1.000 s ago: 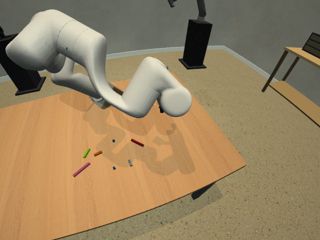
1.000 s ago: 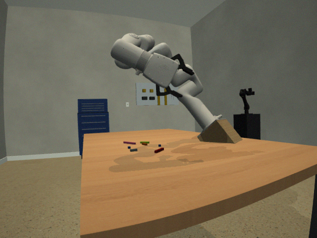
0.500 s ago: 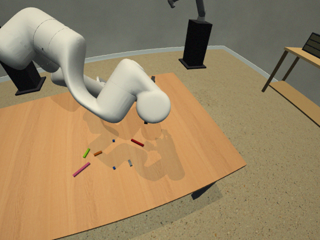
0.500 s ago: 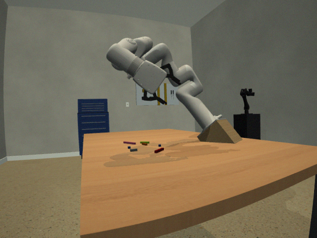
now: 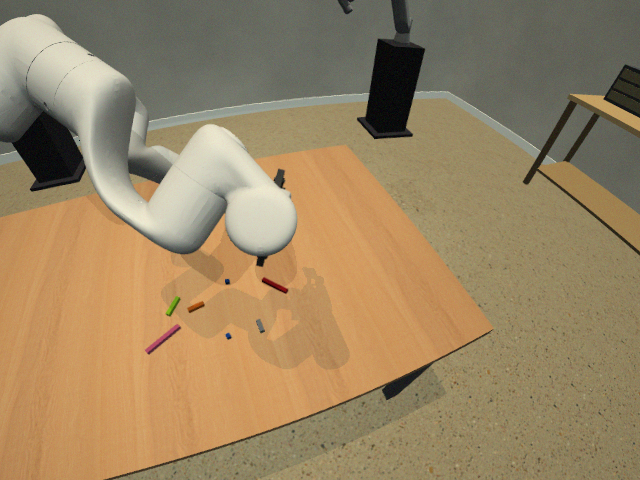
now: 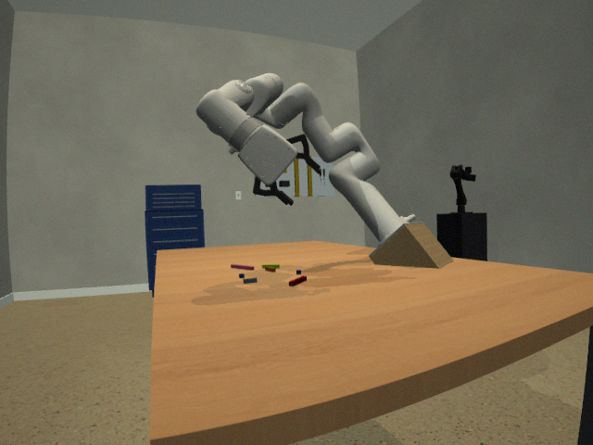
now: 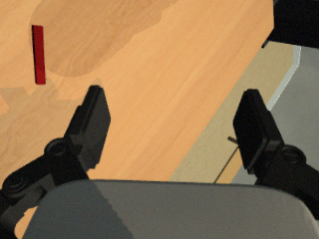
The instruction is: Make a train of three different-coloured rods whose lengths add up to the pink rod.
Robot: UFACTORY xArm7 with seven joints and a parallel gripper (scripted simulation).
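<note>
A: While the gripper (image 6: 280, 184) hangs high above the table (image 5: 361, 248), its fingers are spread fully apart, gripping nothing.

B: Red rod (image 5: 274, 284) lies nearest below; the pink rod (image 5: 162, 338) lies flat mid-table, lime rod (image 5: 172, 305) and orange rod (image 5: 195, 306) just beside it.

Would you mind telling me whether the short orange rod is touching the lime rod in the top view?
No, the short orange rod lies apart from the lime rod, with bare wooden table between them.
</note>
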